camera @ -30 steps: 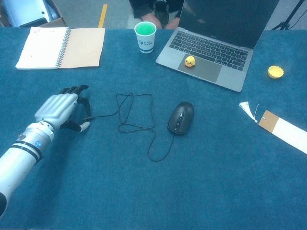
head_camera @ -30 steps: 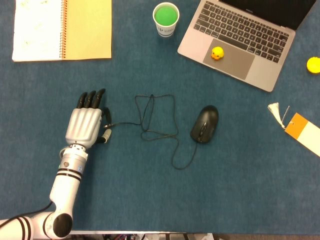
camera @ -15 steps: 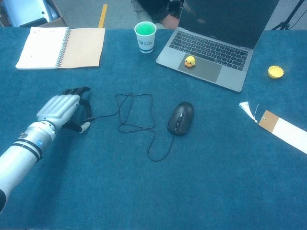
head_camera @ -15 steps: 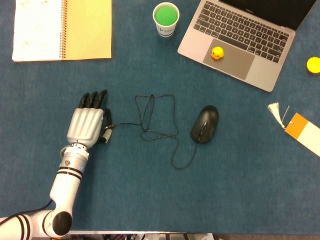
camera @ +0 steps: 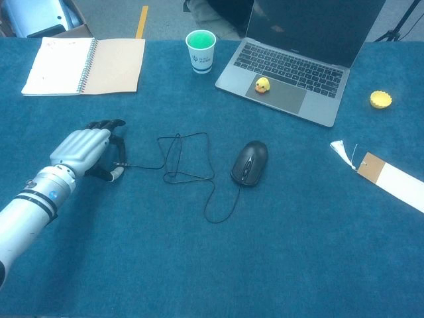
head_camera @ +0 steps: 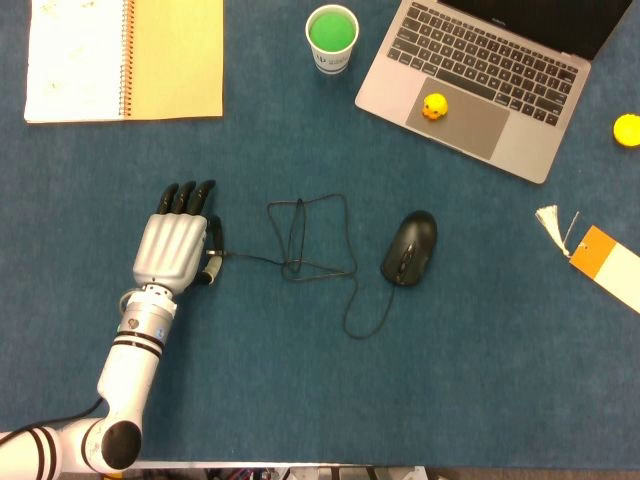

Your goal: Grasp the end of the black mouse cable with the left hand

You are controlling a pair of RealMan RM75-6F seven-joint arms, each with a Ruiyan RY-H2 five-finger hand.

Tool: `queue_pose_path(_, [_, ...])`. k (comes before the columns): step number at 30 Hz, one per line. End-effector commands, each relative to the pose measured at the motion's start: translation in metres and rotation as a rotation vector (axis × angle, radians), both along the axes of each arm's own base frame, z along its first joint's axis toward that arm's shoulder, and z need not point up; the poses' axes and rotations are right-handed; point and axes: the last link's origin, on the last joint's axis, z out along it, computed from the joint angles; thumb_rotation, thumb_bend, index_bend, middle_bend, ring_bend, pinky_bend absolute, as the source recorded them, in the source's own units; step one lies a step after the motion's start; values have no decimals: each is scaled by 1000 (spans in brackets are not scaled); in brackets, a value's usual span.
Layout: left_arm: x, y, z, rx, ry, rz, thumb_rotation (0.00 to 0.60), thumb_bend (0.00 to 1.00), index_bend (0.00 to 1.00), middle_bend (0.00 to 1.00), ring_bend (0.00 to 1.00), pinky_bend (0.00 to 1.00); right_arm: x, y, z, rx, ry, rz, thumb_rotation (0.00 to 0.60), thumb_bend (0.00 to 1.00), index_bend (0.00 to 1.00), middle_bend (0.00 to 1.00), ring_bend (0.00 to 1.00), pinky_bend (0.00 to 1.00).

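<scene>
Item: my left hand (head_camera: 178,247), palm down on the blue table (head_camera: 300,400), thumb and a finger pinching the black mouse cable's end (head_camera: 216,257) at its right side, the cable (head_camera: 300,240) looping rightward to the mouse (head_camera: 409,247), so the plug appears secured.

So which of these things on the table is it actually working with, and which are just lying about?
Part of the job:
- left hand, at the cable's end
- black mouse cable
- mouse

Just lying about:
- notebook
- green cup
- laptop
- toy duck on the laptop
- yellow cap
- tasselled bookmark
</scene>
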Motion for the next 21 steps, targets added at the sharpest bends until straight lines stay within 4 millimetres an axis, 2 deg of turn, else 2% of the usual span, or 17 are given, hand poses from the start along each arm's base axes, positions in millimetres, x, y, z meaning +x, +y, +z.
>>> queue_pose_path(1, [4,1,8,9,-13,-11,600,398,577,72,0,0,0,0,0,-2,0,2,600,369,609,453,355,420])
queue_pose_path(8, [15,5,33,32,-64,-30,600,397,577,73,0,0,0,0,0,-3,-3,1,600,369,609,453,355,420])
queue_pose_path(14, [28,5,63,98,-117,-99,600,404,574,93,0,0,-1,-2,0,-1,-3,1,600,368,609,453,355,420])
queue_pose_path(21, [55,-2,94,119,-246,-167,600,404,576,101,0,0,-1,-6,-4,12,-5,2,600,369,609,453,355,420])
